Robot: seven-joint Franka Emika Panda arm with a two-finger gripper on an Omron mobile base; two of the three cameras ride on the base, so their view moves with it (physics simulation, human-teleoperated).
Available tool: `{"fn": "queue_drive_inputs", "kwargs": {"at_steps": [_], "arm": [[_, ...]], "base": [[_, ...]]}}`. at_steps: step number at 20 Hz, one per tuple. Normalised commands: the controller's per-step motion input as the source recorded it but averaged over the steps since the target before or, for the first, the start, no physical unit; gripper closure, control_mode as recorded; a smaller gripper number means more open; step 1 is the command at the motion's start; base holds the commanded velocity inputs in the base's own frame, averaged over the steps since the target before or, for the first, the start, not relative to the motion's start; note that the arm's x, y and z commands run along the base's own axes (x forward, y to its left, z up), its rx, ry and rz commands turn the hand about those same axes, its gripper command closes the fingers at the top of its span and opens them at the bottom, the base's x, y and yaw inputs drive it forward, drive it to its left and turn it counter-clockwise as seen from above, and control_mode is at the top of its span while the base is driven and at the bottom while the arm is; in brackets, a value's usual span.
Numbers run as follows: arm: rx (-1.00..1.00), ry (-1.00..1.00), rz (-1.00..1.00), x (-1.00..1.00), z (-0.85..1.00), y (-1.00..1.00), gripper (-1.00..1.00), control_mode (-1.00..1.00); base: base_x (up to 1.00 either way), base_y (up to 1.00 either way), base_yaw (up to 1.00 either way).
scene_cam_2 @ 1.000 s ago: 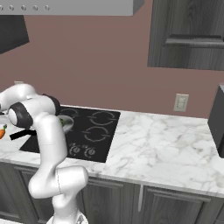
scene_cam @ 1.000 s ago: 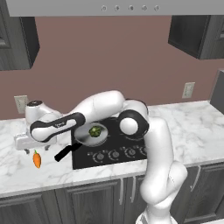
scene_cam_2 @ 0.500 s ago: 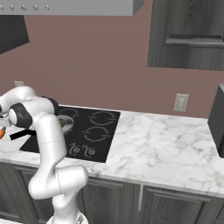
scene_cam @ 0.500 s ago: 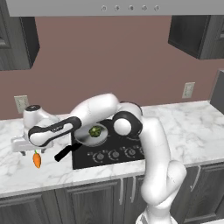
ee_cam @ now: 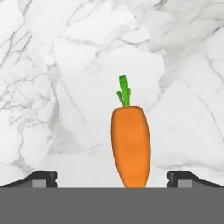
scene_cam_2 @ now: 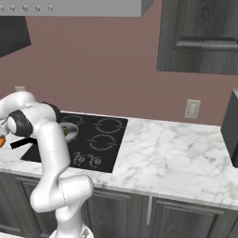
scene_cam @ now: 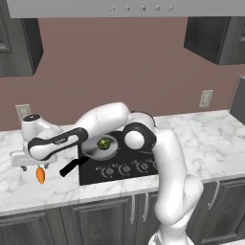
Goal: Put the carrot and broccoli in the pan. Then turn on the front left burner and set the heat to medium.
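Gripper (ee_cam: 112, 178) was spread wide over the marble counter (ee_cam: 52, 65), jaws well apart at the bottom corners of the hand view, nothing pinched. The carrot (ee_cam: 130, 144) sat between the fingertips, slightly toward one side, running away from the hand with its green stem at the far end. Its thin end was cut off by the bottom of the hand view, so I couldn't tell how much of it lay inside the jaws.

In the left base view the carrot (scene_cam: 40, 174) lay just under the hand, on the counter beyond the pan's black handle. The broccoli (scene_cam: 103, 143) was already in the pan (scene_cam: 91, 150), back along the arm from the hand, on the cooktop (scene_cam: 129, 165). So in my reading the carrot pick was the step in hand; burner knobs untouched by the look of it.

Risks as I judged them:
- Carrot off-centre between the fingers: one pad would hit first and push or spin it before the other closed.
- Tapered, round body: a pinch on the slope could squeeze it out toward the thin end.
- Whether the hand was low enough couldn't be told; closing high would clip the top and roll it.
- Arm was stretched far sideways across the pan; carrying the carrot back could clip the handle and shift the pan, spilling the broccoli.
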Motion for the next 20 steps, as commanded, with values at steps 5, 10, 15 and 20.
{"fn": "queue_drive_inputs", "kwargs": {"at_steps": [5,10,15,20], "arm": [[0.00,0.00,-0.03,-0.10,0.00,-0.27,-1.00,-1.00],[0.00,0.00,0.00,0.05,0.00,-0.35,-1.00,-1.00],[0.00,0.00,0.00,0.01,-0.09,0.05,-1.00,-1.00],[0.00,0.00,0.00,0.16,-0.18,0.24,-1.00,-1.00]], "base": [[0.00,0.00,0.00],[0.00,0.00,0.00],[0.00,0.00,0.00],[0.00,0.00,0.00]]}}
